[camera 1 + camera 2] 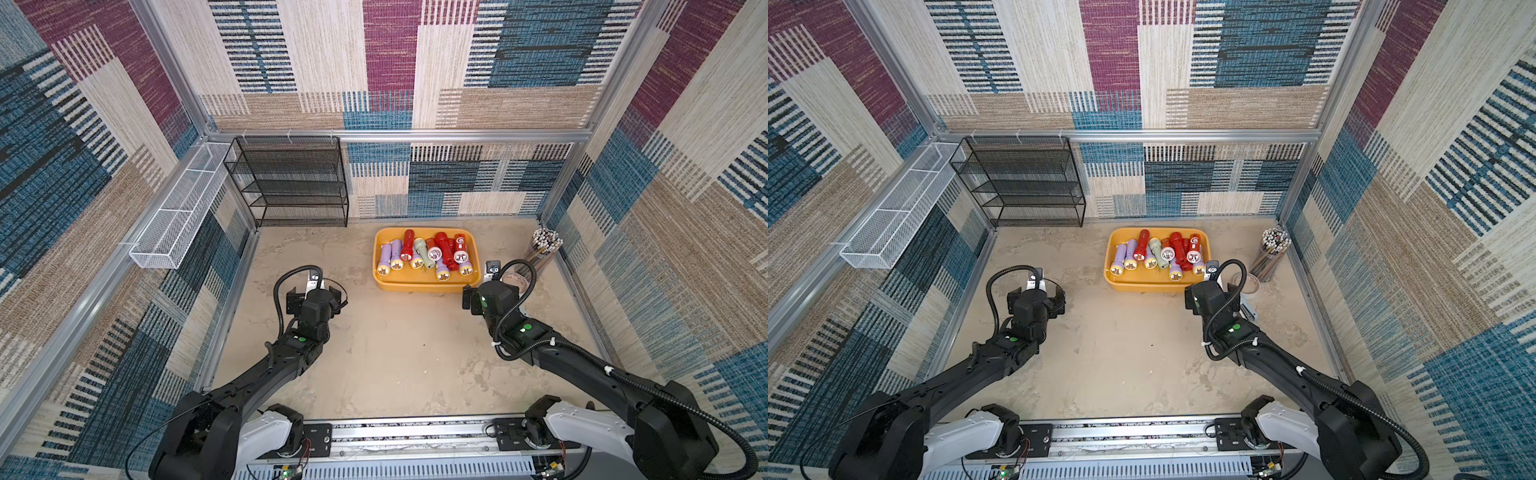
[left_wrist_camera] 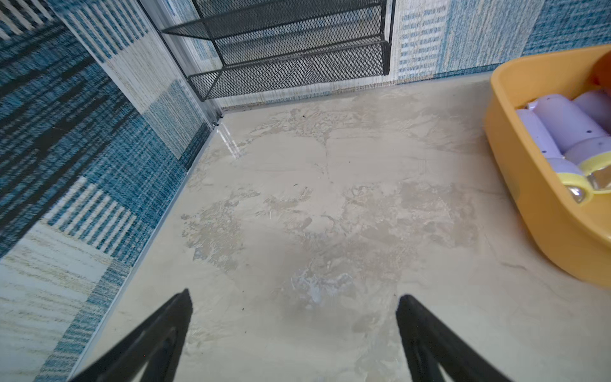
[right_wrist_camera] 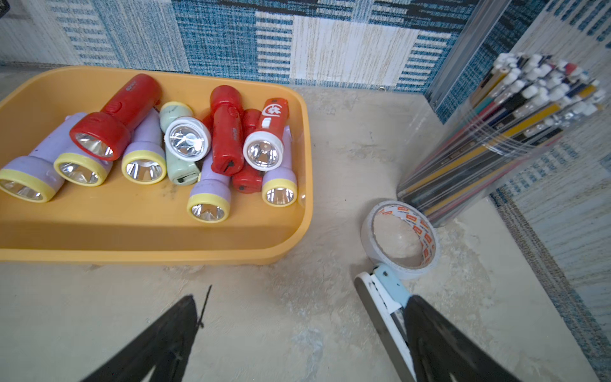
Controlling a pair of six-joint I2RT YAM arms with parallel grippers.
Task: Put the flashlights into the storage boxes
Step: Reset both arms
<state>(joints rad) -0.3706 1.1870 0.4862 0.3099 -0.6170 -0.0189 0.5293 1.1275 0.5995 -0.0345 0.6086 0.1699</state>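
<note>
The flashlights (image 3: 224, 132) lie heaped in the yellow storage box (image 3: 132, 231). The right claw (image 3: 302, 297), wide and empty, hangs just before the box's near right corner; the left claw (image 2: 294, 297), also wide and empty, hovers well to its left.

Bright, even light; soft shadows on the floor (image 2: 314, 251); top views bow at edges; flashlights (image 3: 188, 139) glint

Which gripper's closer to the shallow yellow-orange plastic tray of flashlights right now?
Right. The right gripper hangs open just off the shallow yellow-orange plastic tray's near right corner; the left gripper, also open, hangs over the tabletop well off the tray's left side.
</note>
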